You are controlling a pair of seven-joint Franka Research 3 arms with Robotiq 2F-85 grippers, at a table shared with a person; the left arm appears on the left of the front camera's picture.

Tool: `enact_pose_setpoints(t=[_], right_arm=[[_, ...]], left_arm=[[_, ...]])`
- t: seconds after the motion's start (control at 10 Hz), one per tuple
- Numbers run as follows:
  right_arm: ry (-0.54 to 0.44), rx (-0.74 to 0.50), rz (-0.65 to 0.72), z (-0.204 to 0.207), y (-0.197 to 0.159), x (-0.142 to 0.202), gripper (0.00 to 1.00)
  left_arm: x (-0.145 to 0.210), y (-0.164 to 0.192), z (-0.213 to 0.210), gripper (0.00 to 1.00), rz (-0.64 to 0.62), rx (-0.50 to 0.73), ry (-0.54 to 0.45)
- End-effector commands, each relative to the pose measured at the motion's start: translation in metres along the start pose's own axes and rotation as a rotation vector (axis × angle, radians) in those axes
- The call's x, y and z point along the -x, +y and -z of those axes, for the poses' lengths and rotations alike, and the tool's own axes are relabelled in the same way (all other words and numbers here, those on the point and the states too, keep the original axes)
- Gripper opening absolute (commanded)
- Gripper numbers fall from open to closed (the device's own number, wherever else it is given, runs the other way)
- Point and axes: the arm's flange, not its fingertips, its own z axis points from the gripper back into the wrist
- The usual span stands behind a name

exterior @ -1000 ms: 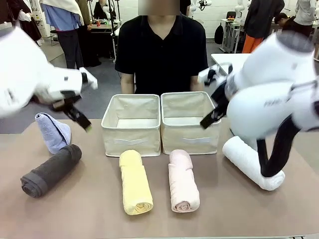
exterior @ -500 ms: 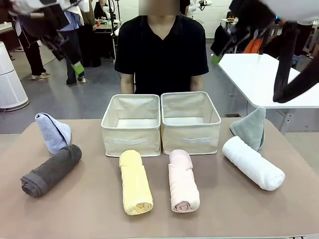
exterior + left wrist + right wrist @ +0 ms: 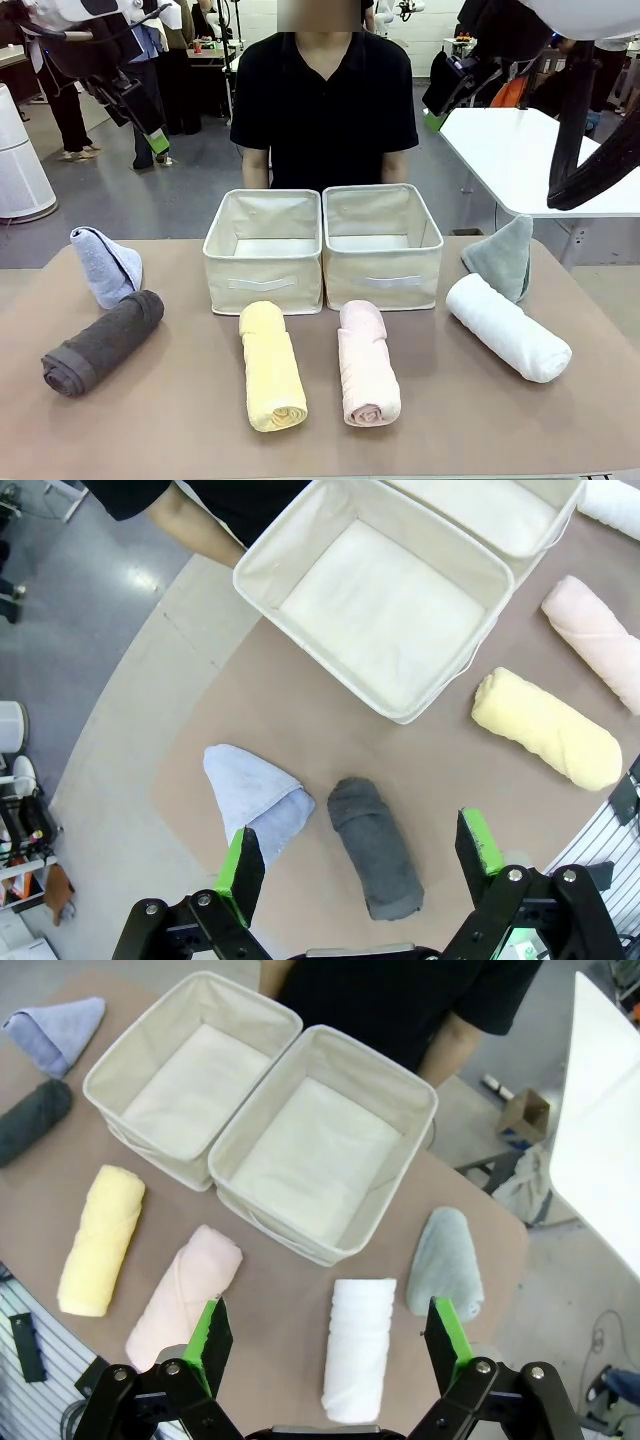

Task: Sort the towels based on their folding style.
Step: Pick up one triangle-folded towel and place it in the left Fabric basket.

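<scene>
Worktop [image 3: 560,430] status: both beige fabric bins [image 3: 264,262] stand empty, the four rolled towels [image 3: 272,380] and two cone-folded towels [image 3: 105,265] all lie outside them, and left claw [image 3: 360,858] and right claw [image 3: 328,1335] hang overhead, released, empty; sorting apparently unstarted.

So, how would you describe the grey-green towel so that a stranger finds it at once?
Start at the two beige bins in the middle of the table and go to the robot's right. Two towels lie there: the grey-green towel is the far one, behind the white rolled towel. Unlike that roll, it stands as a cone, tip up.
</scene>
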Motion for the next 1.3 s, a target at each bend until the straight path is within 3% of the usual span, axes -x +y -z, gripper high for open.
enact_pose_setpoints(t=[0.0, 0.1, 0.2, 0.3, 0.5, 0.6, 0.7, 0.8, 1.0, 1.2], right_arm=[[-0.02, -0.008, 0.001, 0.003, -0.001, 0.003, 1.0], [0.0, 0.0, 0.0, 0.0, 0.0, 0.0, 1.0], [-0.03, -0.273, -0.095, -0.023, -0.015, 0.017, 1.0], [-0.1, -0.448, -0.054, -0.049, -0.038, 0.037, 1.0], [-0.293, -0.547, 0.085, -0.087, -0.096, 0.066, 1.0], [-0.404, -0.682, 0.129, -0.1, -0.129, 0.081, 1.0], [-0.542, -0.889, 0.134, -0.104, -0.157, 0.097, 1.0], [-0.592, -0.939, 0.138, -0.095, -0.172, 0.108, 1.0], [-0.593, -0.951, 0.051, -0.075, -0.175, 0.113, 1.0], [-0.641, -0.95, 0.005, -0.045, -0.195, 0.141, 1.0]], left_arm=[[0.003, -0.001, -0.002, 1.0, 0.001, 0.007, -0.009], [0.0, 0.0, 0.0, 1.0, 0.0, 0.0, 0.0], [0.009, 0.025, -0.013, 1.0, 0.077, 0.137, 0.018], [0.022, 0.05, -0.033, 1.0, 0.142, 0.305, -0.01], [0.044, 0.106, -0.058, 1.0, 0.114, 0.415, -0.113], [0.055, 0.132, -0.064, 1.0, 0.176, 0.59, -0.187], [0.068, 0.153, -0.069, 1.0, 0.307, 0.799, -0.338], [0.084, 0.167, -0.066, 1.0, 0.348, 0.888, -0.481], [0.105, 0.182, -0.06, 1.0, 0.409, 0.953, -0.647], [0.137, 0.204, -0.046, 1.0, 0.341, 0.945, -0.759]])
